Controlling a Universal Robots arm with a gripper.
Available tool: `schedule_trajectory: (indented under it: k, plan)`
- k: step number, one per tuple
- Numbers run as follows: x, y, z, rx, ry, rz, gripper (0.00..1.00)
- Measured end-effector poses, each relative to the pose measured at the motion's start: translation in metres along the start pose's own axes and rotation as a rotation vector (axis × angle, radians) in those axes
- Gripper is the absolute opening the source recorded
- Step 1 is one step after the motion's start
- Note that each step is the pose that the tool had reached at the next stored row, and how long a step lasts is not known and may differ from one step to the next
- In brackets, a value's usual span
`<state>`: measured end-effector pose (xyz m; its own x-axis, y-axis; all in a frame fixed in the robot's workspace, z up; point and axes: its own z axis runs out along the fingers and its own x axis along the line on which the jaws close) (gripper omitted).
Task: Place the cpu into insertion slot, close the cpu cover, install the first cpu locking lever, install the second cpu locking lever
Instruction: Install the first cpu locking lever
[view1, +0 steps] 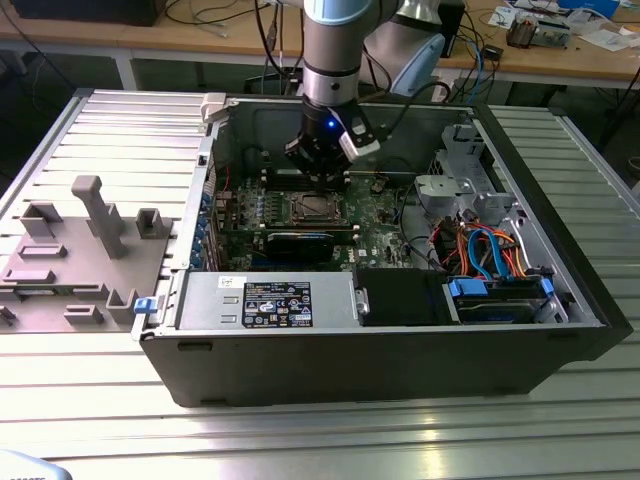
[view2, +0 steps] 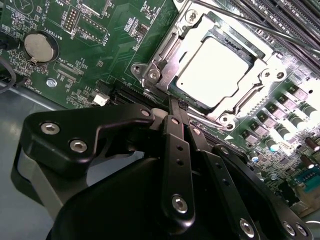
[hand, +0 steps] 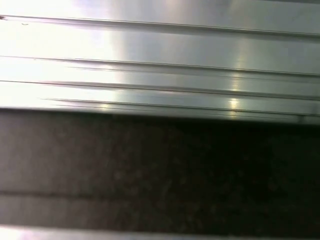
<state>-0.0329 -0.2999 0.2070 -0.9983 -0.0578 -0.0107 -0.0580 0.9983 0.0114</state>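
While the black two-finger gripper (view2: 176, 107), its jaws pressed together on nothing, hovers at the silvery frame-shaped cpu cover (view2: 165, 55) lying over the seated silvery-grey square cpu (view2: 212, 70), a slightly off push could scrape the green motherboard (view2: 100, 30).

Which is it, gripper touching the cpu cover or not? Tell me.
Cannot tell. In the second wrist view the gripper ends right at the edge of the cpu cover, but its black fingers hide the spot where they would meet.
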Motion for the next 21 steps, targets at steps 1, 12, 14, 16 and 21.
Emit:
schedule_trajectory:
  k: [1,12,14,16,21]
  plan:
    - [-0.0001,0.0000,0.0000,0.0000,0.0000,0.000,0.11]
    - [-0.0046,-0.0018,0.0013,0.0001,0.0016,0.000,0.11]
    - [-0.0061,-0.0020,0.0027,0.0005,0.0031,0.000,0.11]
    - [-0.0070,-0.0021,0.0042,0.0003,0.0035,0.000,0.11]
    - [-0.0083,-0.0026,0.0054,-0.0002,0.0036,0.000,0.11]
